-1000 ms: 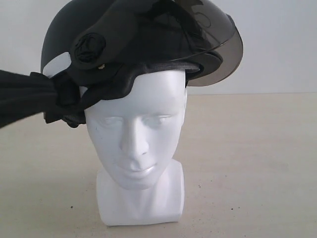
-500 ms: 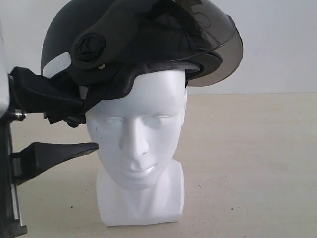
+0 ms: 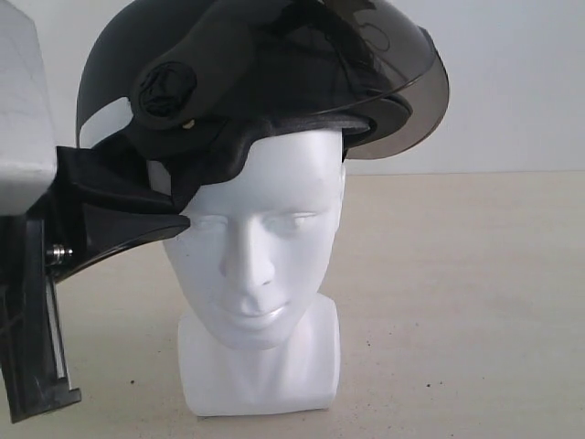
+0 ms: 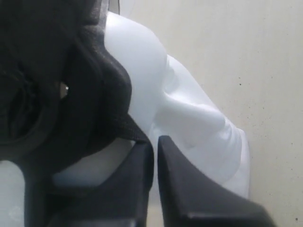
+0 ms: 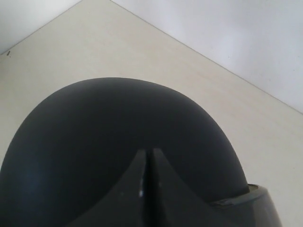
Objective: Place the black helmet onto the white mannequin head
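The black helmet (image 3: 265, 82) sits on the white mannequin head (image 3: 256, 265), with its visor toward two o'clock. We see our left hand (image 3: 178, 219) closed at the head's nine o'clock, fingertips by the helmet's strap. Our right hand (image 5: 146, 153) is closed over the helmet's shell.

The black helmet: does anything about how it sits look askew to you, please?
Yes. The black helmet rests on the white mannequin head turned sideways. Its visor points to the exterior view's right while the face looks at the camera, and a side pivot faces the camera.
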